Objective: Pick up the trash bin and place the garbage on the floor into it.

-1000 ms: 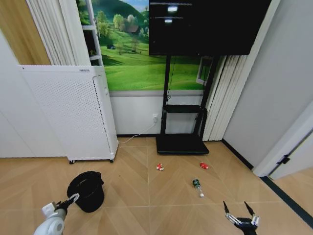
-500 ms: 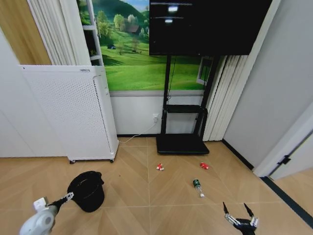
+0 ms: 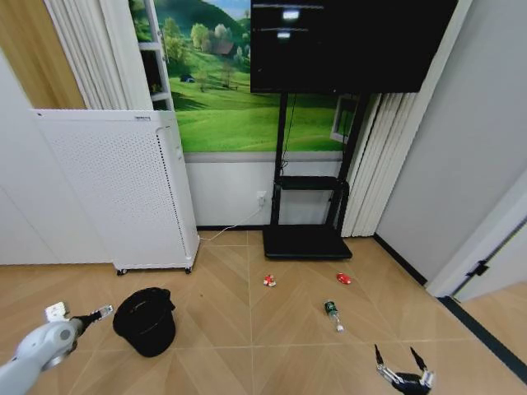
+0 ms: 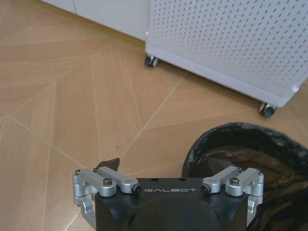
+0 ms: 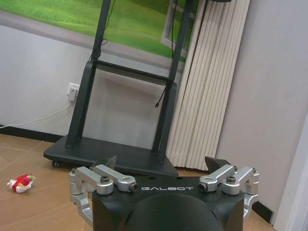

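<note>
The black trash bin stands on the parquet floor, lined with a black bag. My left gripper hovers just to its left, open and empty; in the left wrist view the open left gripper points at the floor beside the bin's rim. The garbage lies further right: a red-and-white wrapper, a small red bit and a green bottle. My right gripper is low at the front right, open and empty. The right wrist view has the wrapper lying beyond the open gripper.
A white perforated cabinet on casters stands behind the bin. The black TV stand base sits against the back wall, close behind the garbage. A grey wall and door frame close the right side.
My left arm has swung to the left, from over the bin's near rim to beside the bin. The right gripper has dropped very slightly.
</note>
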You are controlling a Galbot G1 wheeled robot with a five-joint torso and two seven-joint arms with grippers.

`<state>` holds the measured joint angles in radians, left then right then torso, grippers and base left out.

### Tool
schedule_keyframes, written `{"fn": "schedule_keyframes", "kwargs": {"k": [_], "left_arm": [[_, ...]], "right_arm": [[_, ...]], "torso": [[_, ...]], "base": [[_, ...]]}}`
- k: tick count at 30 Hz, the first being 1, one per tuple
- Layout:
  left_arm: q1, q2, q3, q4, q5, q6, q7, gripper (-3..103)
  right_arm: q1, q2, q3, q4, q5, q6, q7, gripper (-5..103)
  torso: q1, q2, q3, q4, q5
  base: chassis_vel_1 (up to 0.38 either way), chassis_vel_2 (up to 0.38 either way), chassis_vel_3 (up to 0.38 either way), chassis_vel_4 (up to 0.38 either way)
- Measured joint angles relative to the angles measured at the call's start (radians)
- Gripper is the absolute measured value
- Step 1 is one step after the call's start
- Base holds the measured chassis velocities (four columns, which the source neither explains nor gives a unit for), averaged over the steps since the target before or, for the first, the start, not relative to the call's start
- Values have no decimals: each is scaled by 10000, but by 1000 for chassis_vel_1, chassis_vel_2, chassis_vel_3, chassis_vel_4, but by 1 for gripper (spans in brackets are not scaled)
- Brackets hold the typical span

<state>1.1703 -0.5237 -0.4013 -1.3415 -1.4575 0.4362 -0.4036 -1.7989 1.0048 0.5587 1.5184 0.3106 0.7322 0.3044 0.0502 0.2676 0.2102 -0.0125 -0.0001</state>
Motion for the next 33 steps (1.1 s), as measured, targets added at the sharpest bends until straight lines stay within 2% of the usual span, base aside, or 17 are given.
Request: {"fn": "schedule_keyframes", "kwargs": {"k": [2,6,14,19,27,28,29,31,33], "left_arm": [[-425,-62,369,471,166,278,141,100],[-871,-259,691,915,223,375,224,100],[-2020,-954,1785,1843,734,-180,603,100],[-2426,-1319,2242,2203,971,-304,652,100],[-2661,-1486,2543,2436,1100,-321,658,101],[-2689,-1487,2597,2491,1131,-321,657,92],[-2698,-1487,2639,2545,1192,-321,655,86],[-2698,-1487,2655,2583,1221,-321,655,86],[-2696,-1487,2677,2668,1288,-336,673,76]], "right_arm": [[-53,107,2,-28,-100,0,34,100],[-138,220,31,-32,-164,4,45,100],[-348,425,139,32,-265,75,92,100],[-369,494,154,28,-296,85,168,100],[-319,502,155,-130,-289,93,184,100],[-292,510,150,-166,-286,93,189,100],[-271,520,143,-192,-279,93,194,100],[-257,530,135,-204,-276,93,196,100],[-237,564,120,-217,-264,95,198,100]], "torso": [[0,0,0,2,0],[0,0,0,1,-1],[0,0,0,-1,0],[0,-1,0,0,1],[0,0,0,0,1],[0,0,-1,0,2],[0,0,-1,0,2],[0,-1,-1,0,2],[0,-1,-1,1,2]], "base": [[0,0,0,0],[0,0,0,0],[0,0,0,0],[0,0,0,0],[0,0,0,0],[0,0,0,0],[0,0,0,0],[0,0,0,0],[0,0,0,0]]}}
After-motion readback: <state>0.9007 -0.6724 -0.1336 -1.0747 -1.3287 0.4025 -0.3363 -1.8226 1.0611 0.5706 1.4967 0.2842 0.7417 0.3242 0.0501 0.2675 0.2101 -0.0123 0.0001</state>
